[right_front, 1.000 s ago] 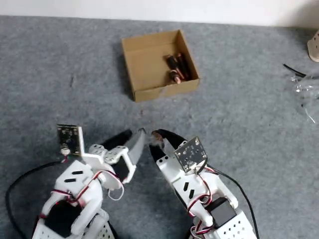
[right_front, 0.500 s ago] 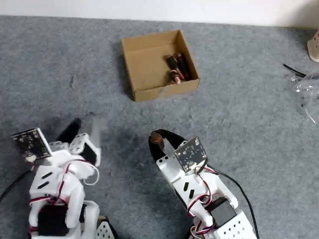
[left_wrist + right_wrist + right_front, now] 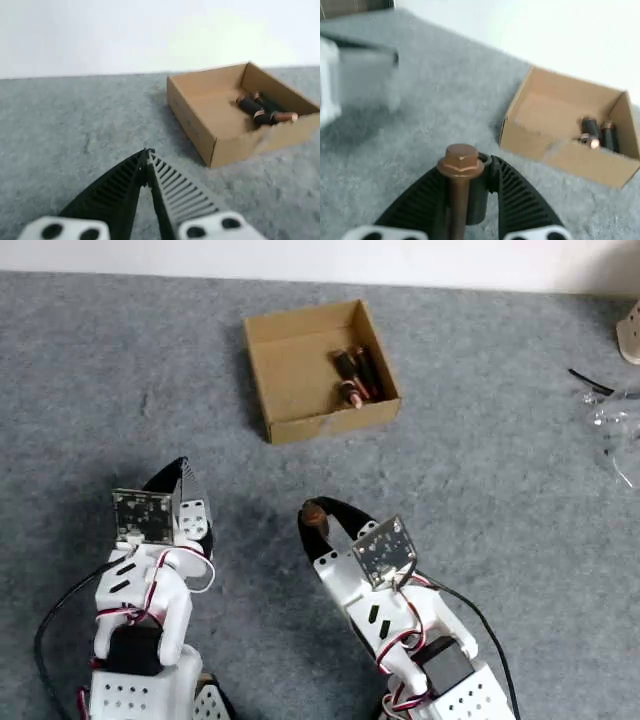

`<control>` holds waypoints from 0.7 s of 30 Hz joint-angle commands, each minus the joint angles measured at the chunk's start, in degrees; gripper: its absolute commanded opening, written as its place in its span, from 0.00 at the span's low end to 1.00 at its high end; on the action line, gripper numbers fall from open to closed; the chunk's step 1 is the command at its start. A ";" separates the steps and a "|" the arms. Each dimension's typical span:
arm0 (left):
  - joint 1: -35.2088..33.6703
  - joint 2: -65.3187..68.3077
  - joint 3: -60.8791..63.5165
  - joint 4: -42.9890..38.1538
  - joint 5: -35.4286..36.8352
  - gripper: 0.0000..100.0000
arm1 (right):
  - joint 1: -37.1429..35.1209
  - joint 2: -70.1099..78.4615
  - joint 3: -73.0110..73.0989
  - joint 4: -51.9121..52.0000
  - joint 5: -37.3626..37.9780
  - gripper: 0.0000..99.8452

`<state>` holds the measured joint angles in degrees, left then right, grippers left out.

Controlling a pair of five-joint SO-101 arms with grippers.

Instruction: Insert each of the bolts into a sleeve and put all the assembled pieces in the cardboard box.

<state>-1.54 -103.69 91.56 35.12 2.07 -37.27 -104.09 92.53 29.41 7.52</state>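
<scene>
My right gripper (image 3: pixel 314 516) (image 3: pixel 465 175) is shut on an assembled piece, a copper bolt (image 3: pixel 459 170) sitting in a black sleeve (image 3: pixel 479 200). It hovers over the grey carpet below the cardboard box (image 3: pixel 290 375) (image 3: pixel 555 107) (image 3: pixel 205 107). Several assembled bolt-and-sleeve pieces (image 3: pixel 355 375) (image 3: pixel 262 111) (image 3: pixel 597 132) lie in the box's right half. My left gripper (image 3: pixel 182 470) (image 3: pixel 147 155) is shut with nothing in it, off to the left of the right gripper and below-left of the box.
Grey carpet covers the table. Clear plastic bits and a black wire (image 3: pixel 605 405) lie at the far right edge. A pale object (image 3: pixel 630 335) sits at the upper right edge. A white wall runs along the back.
My left arm pulled away from the right gripper, swung out left, then came back to face the box. The right gripper holds the bolt and sleeve in the same place.
</scene>
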 commanded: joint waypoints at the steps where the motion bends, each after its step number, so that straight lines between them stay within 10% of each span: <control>1: 1.19 0.04 0.66 -2.20 -2.46 0.01 | 0.66 -0.75 -1.01 -3.03 0.53 0.00; 21: 1.19 0.04 5.41 -9.93 -5.01 0.01 | 6.99 -0.57 -1.27 -3.21 3.60 0.00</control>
<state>-1.10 -103.69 95.96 26.15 -2.68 -31.12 -104.09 92.70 28.62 10.15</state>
